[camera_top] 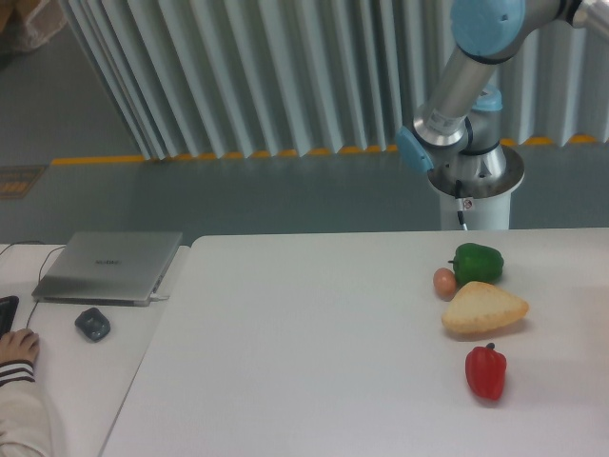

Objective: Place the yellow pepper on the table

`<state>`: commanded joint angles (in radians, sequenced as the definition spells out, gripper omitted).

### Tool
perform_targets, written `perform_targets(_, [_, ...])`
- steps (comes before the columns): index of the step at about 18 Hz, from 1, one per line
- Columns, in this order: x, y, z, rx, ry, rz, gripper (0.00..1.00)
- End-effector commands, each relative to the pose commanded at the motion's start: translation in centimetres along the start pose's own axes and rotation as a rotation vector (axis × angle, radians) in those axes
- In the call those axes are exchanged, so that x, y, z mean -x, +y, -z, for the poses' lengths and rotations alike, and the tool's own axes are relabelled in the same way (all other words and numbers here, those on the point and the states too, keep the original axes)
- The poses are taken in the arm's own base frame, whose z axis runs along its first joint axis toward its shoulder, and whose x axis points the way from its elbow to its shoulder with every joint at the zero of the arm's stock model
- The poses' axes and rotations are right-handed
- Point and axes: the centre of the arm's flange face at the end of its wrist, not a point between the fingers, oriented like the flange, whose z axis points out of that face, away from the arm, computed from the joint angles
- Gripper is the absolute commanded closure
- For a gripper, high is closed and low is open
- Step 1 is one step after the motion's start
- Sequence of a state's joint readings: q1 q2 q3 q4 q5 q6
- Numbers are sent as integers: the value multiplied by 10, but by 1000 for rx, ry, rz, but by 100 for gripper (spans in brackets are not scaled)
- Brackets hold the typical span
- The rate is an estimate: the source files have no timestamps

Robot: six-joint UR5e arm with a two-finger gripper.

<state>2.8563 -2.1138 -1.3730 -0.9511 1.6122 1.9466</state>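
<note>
**Placing a yellow pepper we cannot yet see**

Nearest us, the white surface (304,362) lies bare left of the red pepper (485,371), so we have wide room there, well clear of its rounded left edge. Beyond sit the bread-like wedge (483,308), a small egg (443,281) and the green pepper (477,263). Farthest, the arm (457,105) runs out of view; the jaws and yellow pepper are unseen. We expect it to be light, glossy, slippery, best held across its body.

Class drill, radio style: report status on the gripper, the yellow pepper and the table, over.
Gripper out of frame; only arm visible. Yellow pepper not in view. Table holds green pepper, bread wedge, red pepper at right; middle bare.
</note>
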Motion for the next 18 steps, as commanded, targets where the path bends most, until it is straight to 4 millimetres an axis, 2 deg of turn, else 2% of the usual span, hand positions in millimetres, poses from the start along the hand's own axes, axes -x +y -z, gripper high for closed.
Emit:
perform_targets(2, [5,3,3,7,-17,1,0])
perform_targets(12, [10,3,-26,8,8,6,0])
perform_targets(18, [14,5,-36,12,0,5,0])
